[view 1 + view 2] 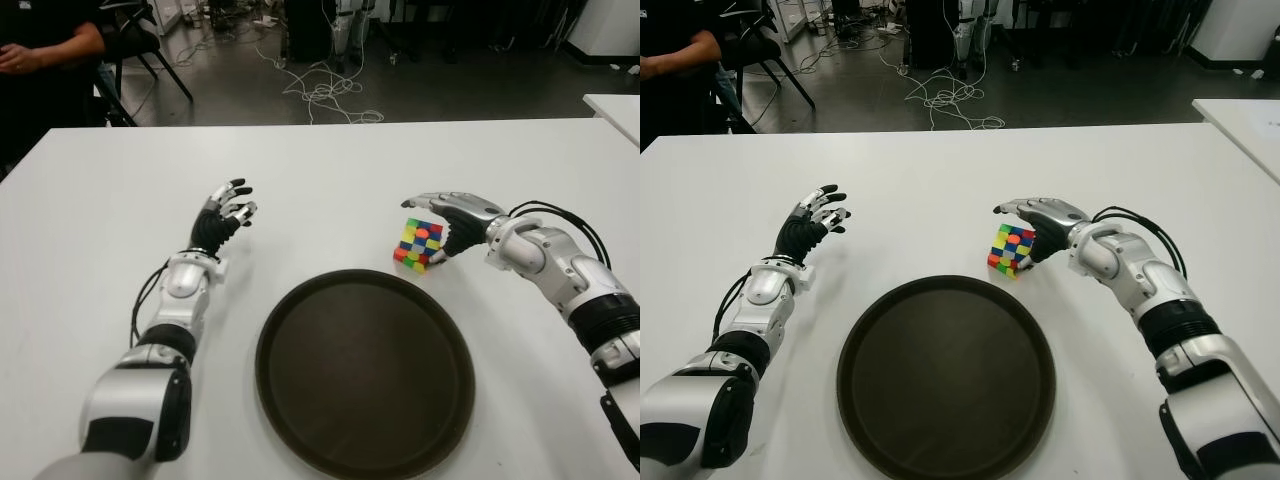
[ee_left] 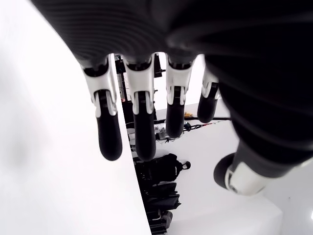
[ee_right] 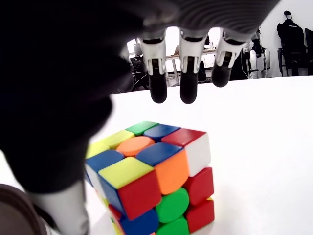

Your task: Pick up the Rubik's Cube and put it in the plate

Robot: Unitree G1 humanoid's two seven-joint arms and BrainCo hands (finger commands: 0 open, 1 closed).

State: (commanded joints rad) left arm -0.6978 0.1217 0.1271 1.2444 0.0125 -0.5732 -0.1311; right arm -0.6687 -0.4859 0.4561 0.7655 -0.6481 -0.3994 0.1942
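From the left eye, one cube (image 1: 420,244) sits on a white table (image 1: 330,170) just beyond the far right rim of a single dark round plate (image 1: 365,372), which lies near the table's front edge; the right hand (image 1: 452,222) arches over the cube, fingers spread, not yet closed on it, while the left hand (image 1: 226,214) shows to the plate's far left, fingers loosely extended and holding nothing. Beyond the far edge, tangled cables (image 1: 322,92) lie on a dark floor, and a seated person (image 1: 45,60) shows at the far left corner. The right eye adds the corner of a second table (image 1: 1240,125) at right. The left wrist shows four fingertips (image 2: 109,142) apart above bare tabletop. The right wrist shows three fingertips (image 3: 189,90) hanging past the cube's top, clear of it, with nothing between.
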